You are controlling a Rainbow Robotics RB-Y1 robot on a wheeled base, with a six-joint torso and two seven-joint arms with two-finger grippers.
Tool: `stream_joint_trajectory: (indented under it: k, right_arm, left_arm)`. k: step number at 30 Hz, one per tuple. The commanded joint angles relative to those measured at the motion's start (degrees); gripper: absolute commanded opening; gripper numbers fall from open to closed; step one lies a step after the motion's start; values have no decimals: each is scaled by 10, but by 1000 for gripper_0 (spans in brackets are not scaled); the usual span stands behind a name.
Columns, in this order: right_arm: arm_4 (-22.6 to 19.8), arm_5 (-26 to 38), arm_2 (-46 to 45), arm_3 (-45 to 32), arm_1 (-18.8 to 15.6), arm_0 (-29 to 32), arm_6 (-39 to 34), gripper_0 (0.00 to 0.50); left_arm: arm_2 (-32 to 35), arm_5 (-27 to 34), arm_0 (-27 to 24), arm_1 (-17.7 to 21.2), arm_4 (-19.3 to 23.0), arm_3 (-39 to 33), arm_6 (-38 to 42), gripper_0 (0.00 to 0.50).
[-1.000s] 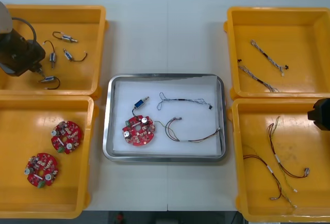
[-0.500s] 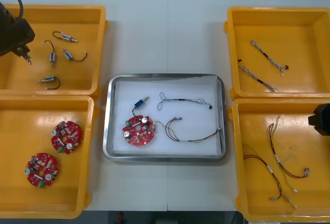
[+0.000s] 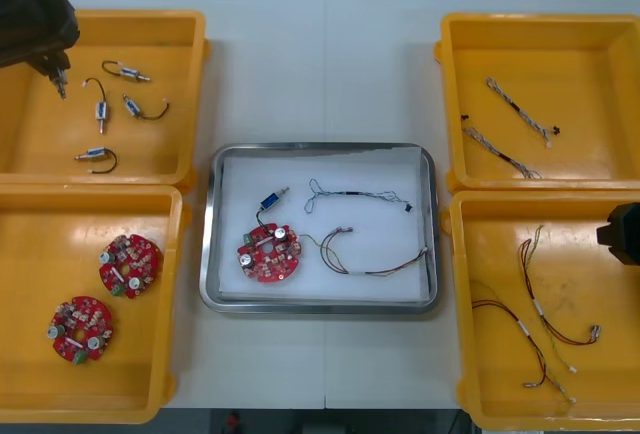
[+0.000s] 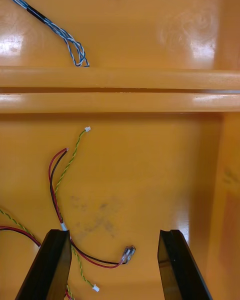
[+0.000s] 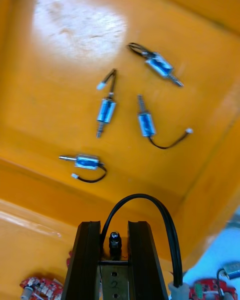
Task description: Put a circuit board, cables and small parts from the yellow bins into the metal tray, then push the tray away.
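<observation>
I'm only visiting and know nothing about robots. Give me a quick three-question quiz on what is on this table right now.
1. How many circuit boards lie in the near left bin?
2. True or false: the right gripper is shut.
3. What does the left gripper hold? A) a circuit board B) a small metal part C) nothing

Key: 1. two; 2. false, its fingers stand apart; 3. B
</observation>
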Motion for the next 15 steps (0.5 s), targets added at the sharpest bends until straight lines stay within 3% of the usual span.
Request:
stream_joint_trajectory:
  k: [1,10,15]
  right_arm:
    - [4,2,-2,-19,6,9,-20,500]
    - [16,2,3,-19,6,9,-17,500]
    - [13,2,5,-19,6,9,-18,500]
  left_arm:
    - [-39,5,15,3,44,-92,109,0]
    - [-134,5,17,-29,114,-181,171,0]
    - [-190,0,16,-46,122,-203,181,0]
